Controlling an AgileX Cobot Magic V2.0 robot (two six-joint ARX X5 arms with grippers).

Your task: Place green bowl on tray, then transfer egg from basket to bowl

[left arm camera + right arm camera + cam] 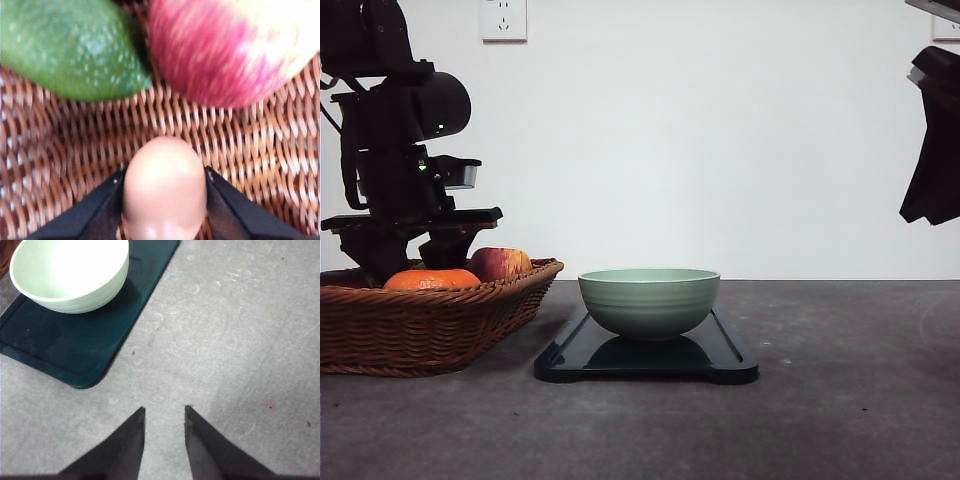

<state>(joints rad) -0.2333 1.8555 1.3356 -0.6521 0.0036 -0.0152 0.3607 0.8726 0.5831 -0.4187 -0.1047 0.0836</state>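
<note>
Pale sage-green ridged ceramic bowl (649,300) standing on the dark glossy rectangular tray (730,358). Left of the tray, in the brown woven wicker basket (420,325), the left gripper (165,192) clasps a pale tan egg (164,187). Right gripper (164,412), raised right of the tray, narrowly parted, empty.

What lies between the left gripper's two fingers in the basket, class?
The egg lies between the left gripper's fingers, touching both, over the basket's woven floor. The left wrist view shows this, with an apple and a green fruit beyond.
</note>
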